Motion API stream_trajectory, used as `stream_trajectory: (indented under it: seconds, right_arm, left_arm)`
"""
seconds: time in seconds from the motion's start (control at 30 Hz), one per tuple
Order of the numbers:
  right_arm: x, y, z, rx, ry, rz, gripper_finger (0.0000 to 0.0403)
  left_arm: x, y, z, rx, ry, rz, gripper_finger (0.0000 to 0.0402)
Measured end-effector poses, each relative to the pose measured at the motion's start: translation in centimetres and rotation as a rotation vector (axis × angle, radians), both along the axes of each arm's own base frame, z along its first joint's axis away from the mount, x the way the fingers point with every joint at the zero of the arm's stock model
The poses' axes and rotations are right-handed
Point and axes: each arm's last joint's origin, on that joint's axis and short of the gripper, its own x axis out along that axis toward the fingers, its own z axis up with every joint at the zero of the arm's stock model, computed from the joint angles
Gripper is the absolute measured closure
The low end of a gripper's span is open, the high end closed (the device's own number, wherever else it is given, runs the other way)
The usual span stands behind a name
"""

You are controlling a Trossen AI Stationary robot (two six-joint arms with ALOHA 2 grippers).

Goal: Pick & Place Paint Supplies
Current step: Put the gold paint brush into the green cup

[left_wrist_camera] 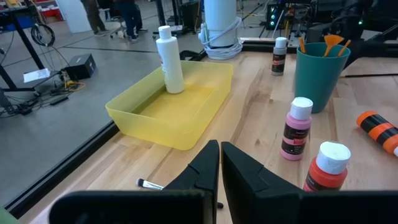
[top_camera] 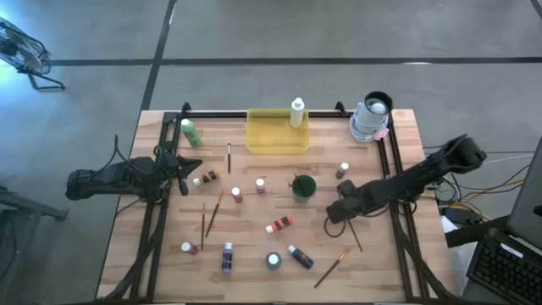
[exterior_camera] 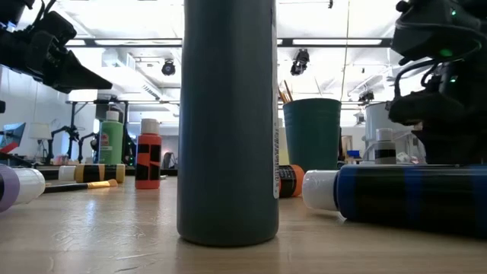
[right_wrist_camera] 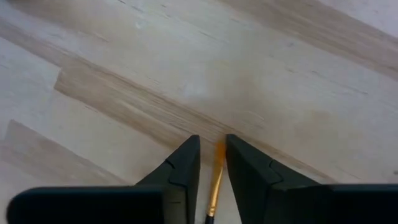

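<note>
My right gripper (top_camera: 335, 217) points down at the table's right part, near a thin wooden paintbrush (top_camera: 356, 238) that lies flat on the wood. In the right wrist view its fingers (right_wrist_camera: 186, 163) stand narrowly open on either side of the brush's orange bristle end (right_wrist_camera: 217, 168). My left gripper (top_camera: 183, 166) waits shut above the table's left side, holding nothing. Small paint bottles lie and stand across the table, among them a red one (top_camera: 279, 224) and a blue one (top_camera: 300, 256). A white bottle (top_camera: 297, 112) stands in the yellow tray (top_camera: 262, 140). My right gripper's fingers come from above, pointing down, and straddle the paintbrush's orange bristles at one end, lying across it. The brush lies flat on the table. A slim gap shows on one side; whether the other finger touches the bristles I cannot tell.
A dark green cup (top_camera: 303, 186) holding brushes stands left of my right gripper. A second brush (top_camera: 332, 267) lies near the front edge, and two more (top_camera: 212, 213) lie at centre left. A white container (top_camera: 373, 117) sits at the far right corner. A green bottle (top_camera: 190, 132) stands far left.
</note>
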Motion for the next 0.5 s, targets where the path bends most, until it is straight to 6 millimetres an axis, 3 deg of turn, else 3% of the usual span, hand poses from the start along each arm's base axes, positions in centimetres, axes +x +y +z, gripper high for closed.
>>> stream_trajectory:
  seconds: [0.5]
  right_arm:
    - [0.48,0.38,0.69,0.041,0.098,0.02,0.0392]
  left_arm:
    - [0.0,0.0,-0.01,0.0,0.0,0.0,0.0378]
